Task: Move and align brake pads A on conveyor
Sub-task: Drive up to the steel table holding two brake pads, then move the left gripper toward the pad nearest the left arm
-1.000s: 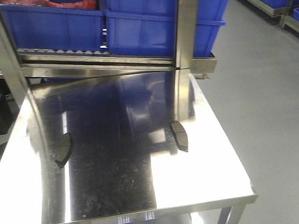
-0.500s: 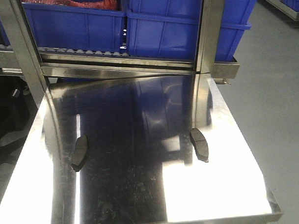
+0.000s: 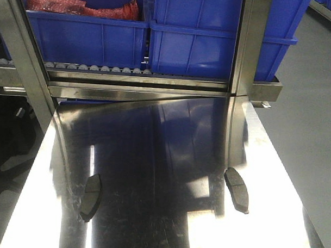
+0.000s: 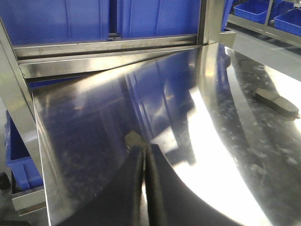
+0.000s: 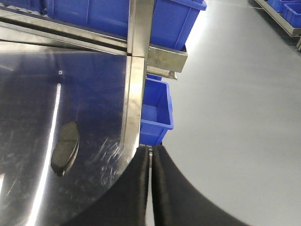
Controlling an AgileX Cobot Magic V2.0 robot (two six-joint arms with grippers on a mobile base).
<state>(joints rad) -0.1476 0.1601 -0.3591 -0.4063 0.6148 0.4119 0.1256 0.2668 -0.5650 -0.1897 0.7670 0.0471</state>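
Steel tabletop point(image 3: 156, 157), left brake pad point(image 3: 91, 197) and right brake pad point(image 3: 236, 189) apart.

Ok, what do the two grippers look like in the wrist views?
Left gripper and right gripper look alike: matte black fingers, broad at the base, curving to a narrow tip. No cables or markings show; the arms themselves are out of view.
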